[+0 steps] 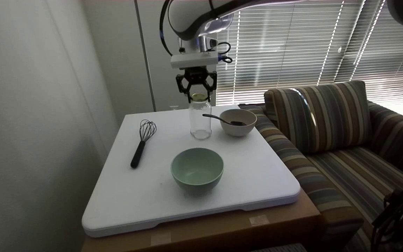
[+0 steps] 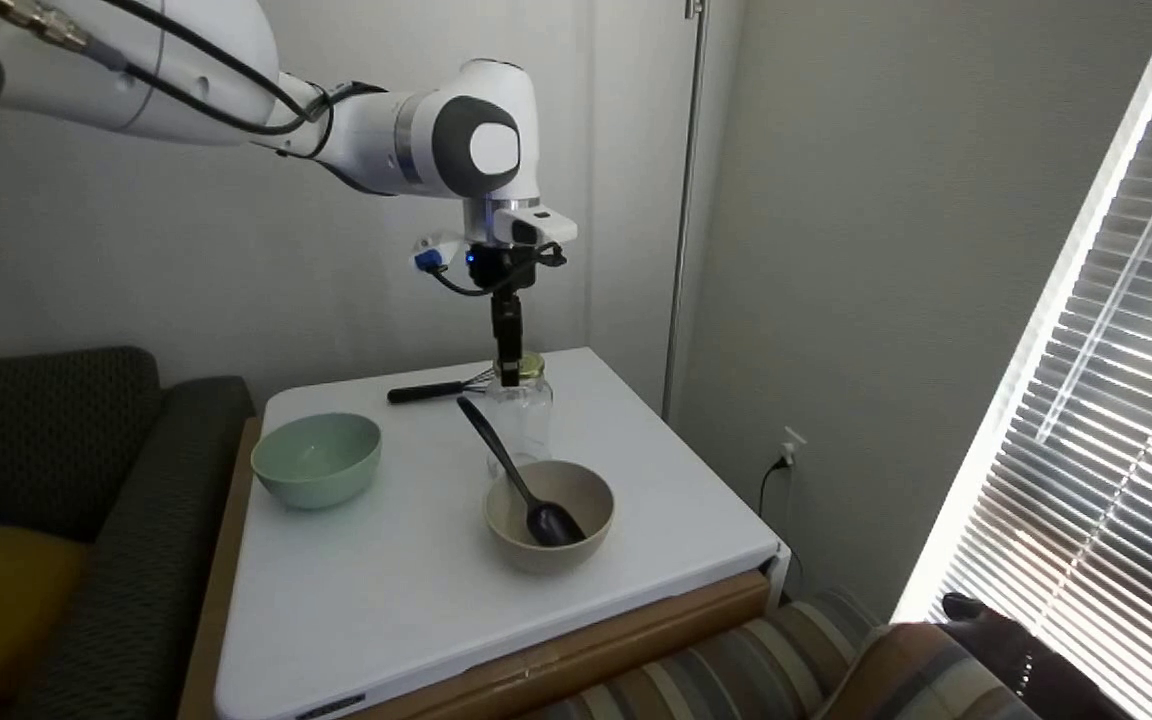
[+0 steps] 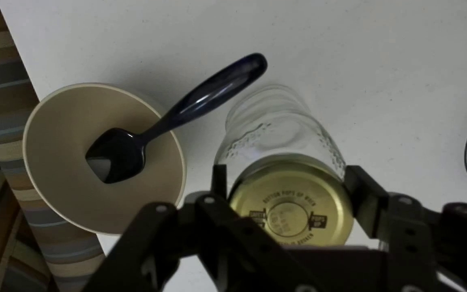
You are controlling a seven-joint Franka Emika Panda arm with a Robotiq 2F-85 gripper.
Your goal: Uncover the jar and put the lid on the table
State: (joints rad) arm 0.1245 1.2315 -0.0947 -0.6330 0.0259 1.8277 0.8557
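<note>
The jar (image 1: 200, 120) stands upright on the table (image 1: 131, 199), lid (image 3: 288, 215) on; the gripper (image 1: 199, 99) spans the lid, clamped or loose one cannot tell. Only the wrist view shows the lid's lettering (image 3: 288, 195); only both exterior views, the green bowl (image 1: 198, 189), apart from the jar. A beige bowl (image 1: 236, 131) beside the jar holds a dark spoon (image 3: 176, 115).

Jar (image 1: 200, 120), lid (image 3: 289, 219) apparently seated, stands on table (image 1: 128, 199) between whisk (image 1: 141, 146) and bowl (image 1: 237, 131) holding spoon (image 3: 181, 113)

a striped sofa (image 1: 348, 164) (and blinds (image 1: 278, 49)) suggests a home.
</note>
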